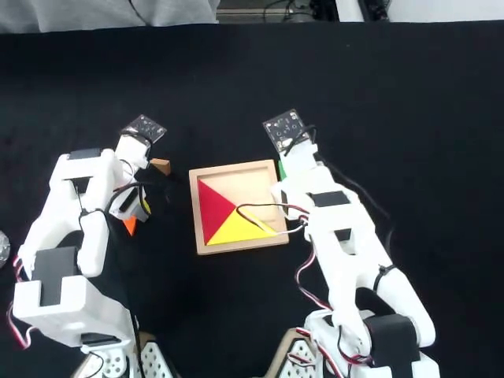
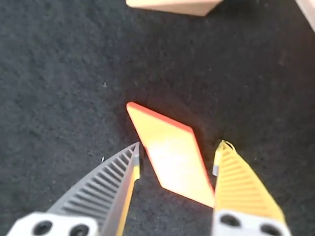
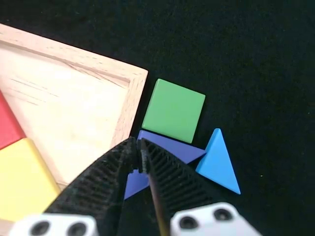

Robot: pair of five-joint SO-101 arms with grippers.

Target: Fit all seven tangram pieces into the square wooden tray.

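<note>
The square wooden tray lies mid-table and holds a red triangle and a yellow triangle. My left gripper is open, its fingers on either side of an orange parallelogram that lies flat on the black cloth. My right gripper is shut, its tips over a dark blue triangle just outside the tray's corner. A green square and a light blue triangle lie against the dark blue one.
A plain wood-coloured piece rests left of the tray, beyond the orange parallelogram. Black cloth covers the table. The right arm's cables cross the tray's right side.
</note>
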